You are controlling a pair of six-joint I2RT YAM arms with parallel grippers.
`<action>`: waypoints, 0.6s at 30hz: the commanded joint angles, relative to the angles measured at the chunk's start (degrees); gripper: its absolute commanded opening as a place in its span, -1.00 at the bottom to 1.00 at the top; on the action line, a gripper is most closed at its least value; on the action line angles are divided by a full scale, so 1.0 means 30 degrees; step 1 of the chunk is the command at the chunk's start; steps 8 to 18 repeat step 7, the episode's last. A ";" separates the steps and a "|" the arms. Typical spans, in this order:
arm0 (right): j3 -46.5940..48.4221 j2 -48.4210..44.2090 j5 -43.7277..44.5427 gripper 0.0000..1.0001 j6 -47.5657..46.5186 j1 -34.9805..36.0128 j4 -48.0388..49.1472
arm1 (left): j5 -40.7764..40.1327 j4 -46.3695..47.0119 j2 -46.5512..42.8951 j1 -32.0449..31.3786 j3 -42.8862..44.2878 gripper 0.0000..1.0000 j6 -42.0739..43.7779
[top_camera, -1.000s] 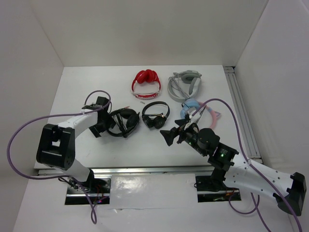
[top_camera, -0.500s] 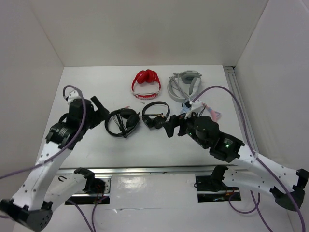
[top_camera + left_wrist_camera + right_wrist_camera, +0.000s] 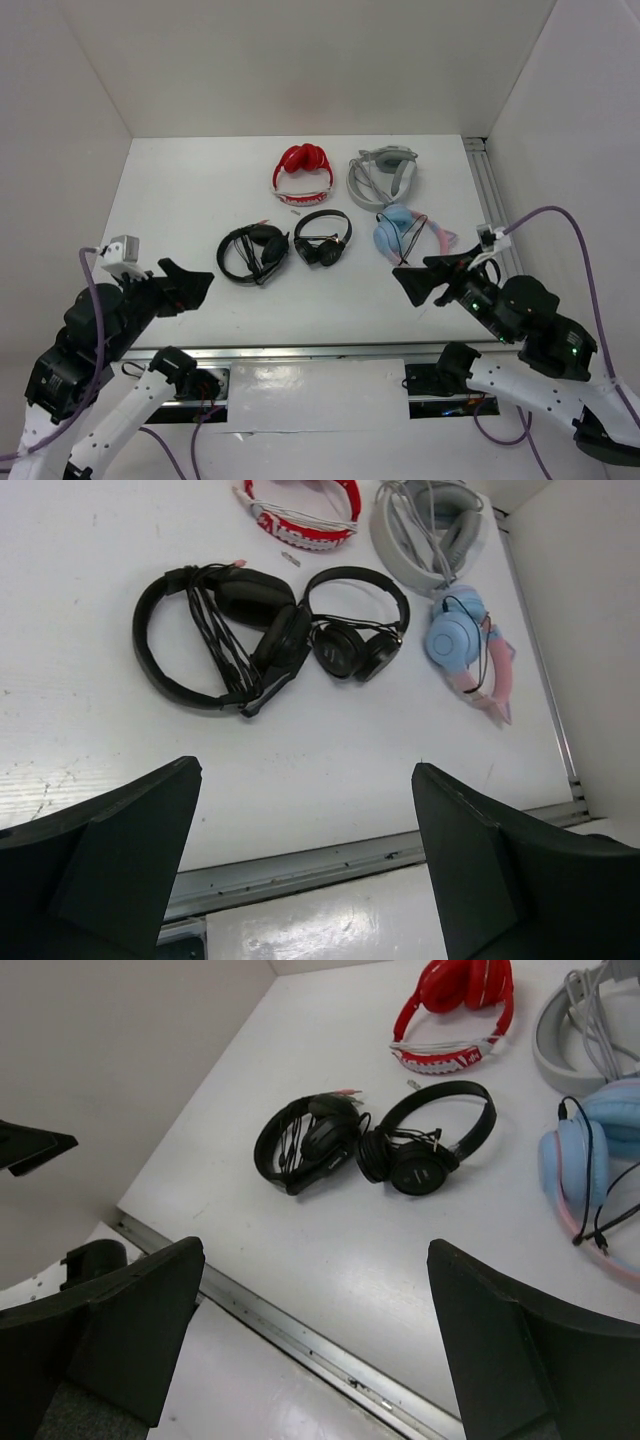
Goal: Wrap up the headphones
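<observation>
- The headphones [image 3: 253, 253] are lying flat on the table [image 3: 170, 190], just to the left of the small black pair [image 3: 323, 238].
- Their cups are sitting so close that they may be touching. I cannot tell for sure.
- The cable [image 3: 215, 635] is lying in a bunch of loops across the headphones, running over the band and one cup. None of it is trailing out over the table.
- The little plug [image 3: 237, 563] is poking out at the far side of the headphones.
- The left gripper [image 3: 185, 285] is hanging well to the left of the small black pair and nearer the front. Its jaws are standing wide apart and it is holding nothing.
- The right gripper [image 3: 420, 277] is hanging well to the right of the small black pair, also nearer the front. Its jaws are wide apart too, and it is holding nothing.
- Neither gripper is touching the headphones or the cable.
- The job is looking done, or very nearly done, since the cable is sitting wound up on the headphones.
- The only thing that might be left is tucking in the plug end, if it is loose. The pictures are not showing whether it is.
</observation>
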 commanded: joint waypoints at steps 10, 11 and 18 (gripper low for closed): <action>0.2353 -0.1172 0.1246 1.00 0.0719 0.0094 -0.4227 | -0.0623 -0.0218 -0.1022 -0.0510 -0.0387 1.00 -0.0674; 0.2353 -0.1172 0.1246 1.00 0.0719 0.0094 -0.4227 | -0.0623 -0.0218 -0.1022 -0.0510 -0.0387 1.00 -0.0674; 0.2353 -0.1172 0.1246 1.00 0.0719 0.0094 -0.4227 | -0.0623 -0.0218 -0.1022 -0.0510 -0.0387 1.00 -0.0674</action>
